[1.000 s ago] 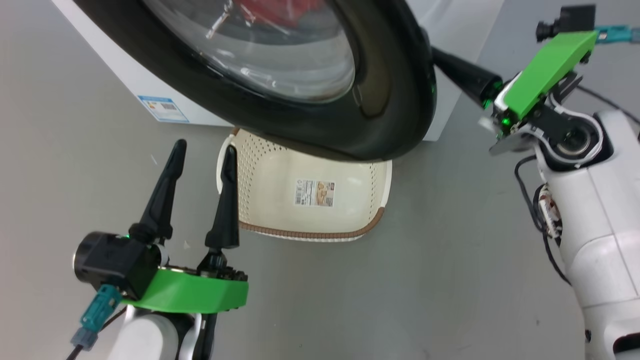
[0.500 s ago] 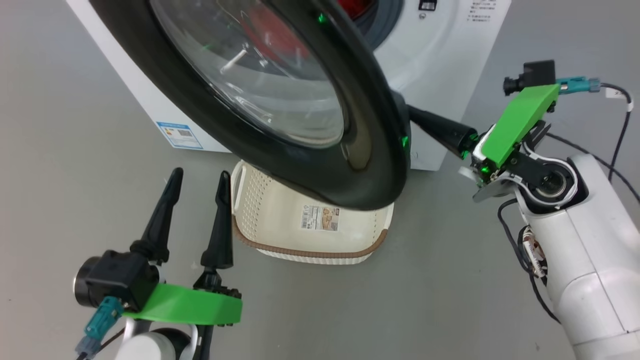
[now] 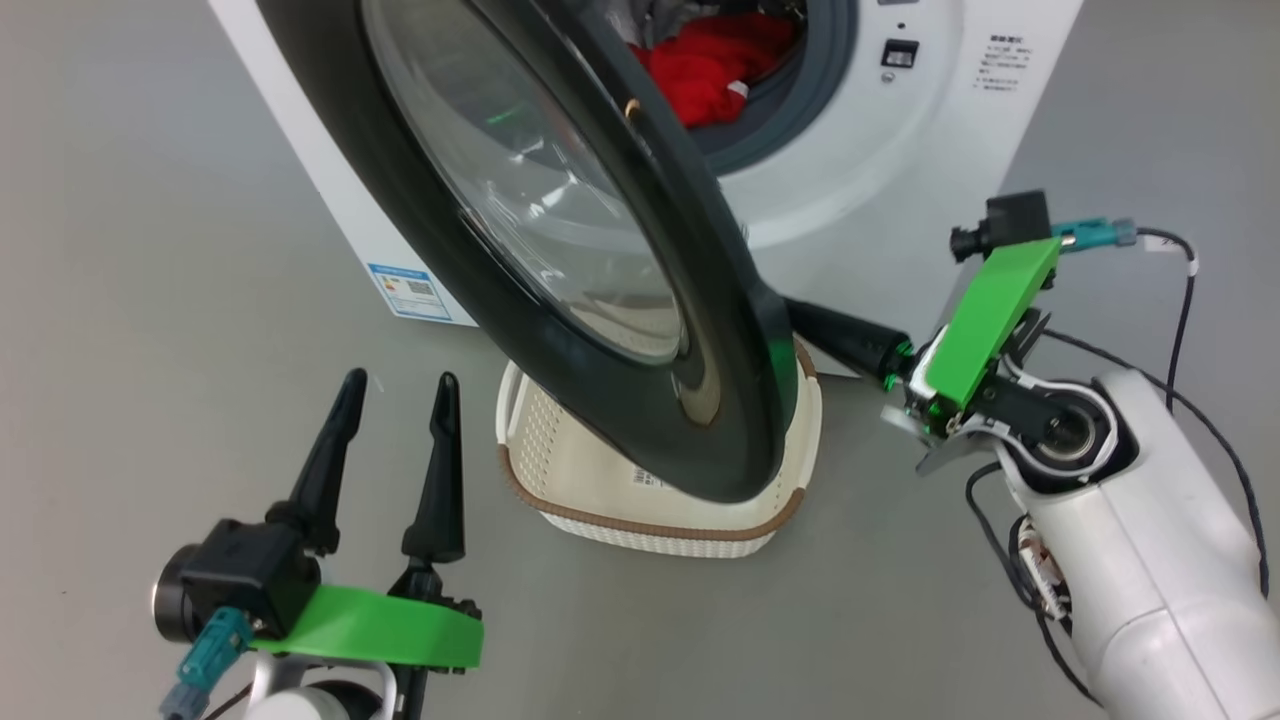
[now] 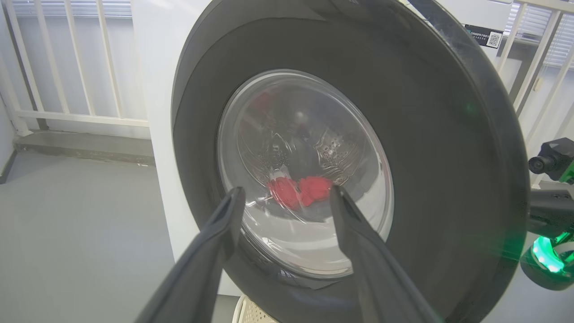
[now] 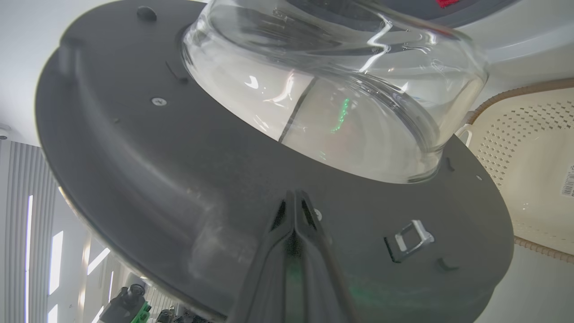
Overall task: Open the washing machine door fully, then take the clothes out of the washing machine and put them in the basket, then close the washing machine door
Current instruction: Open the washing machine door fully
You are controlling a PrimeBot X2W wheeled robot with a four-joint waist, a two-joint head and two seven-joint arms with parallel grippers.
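**Progress.** The washing machine door point(image 3: 740, 400) is found partly swung out from the washing machine point(image 3: 870, 170). It is judged not yet fully open, so the first step is in hand. The clothes point(image 3: 710, 70) are seen inside the drum, at 12 o'clock in the head view, as a red bundle with a little white showing. No clothes are seen in the basket point(image 3: 560, 450) (its visible bottom is bare apart from a sticker). Removal of the clothes and closing of the door are left to do.

**Door condition.** A wide glossy black rim is noted around a bulging clear glass bowl. The inner face is dark, with a small metal latch loop. The lower edge hangs over the basket, which stands on the floor at 6 o'clock from the door.

**Right gripper point(image 5: 294, 197).** The fingers are pressed together, with the tips laid against the door's inner face just below the glass. Nothing is clamped.

**Left gripper point(image 3: 400, 380).** It is placed at 7 o'clock in the head view, with the fingers apart and empty, clear of the door's outer face.
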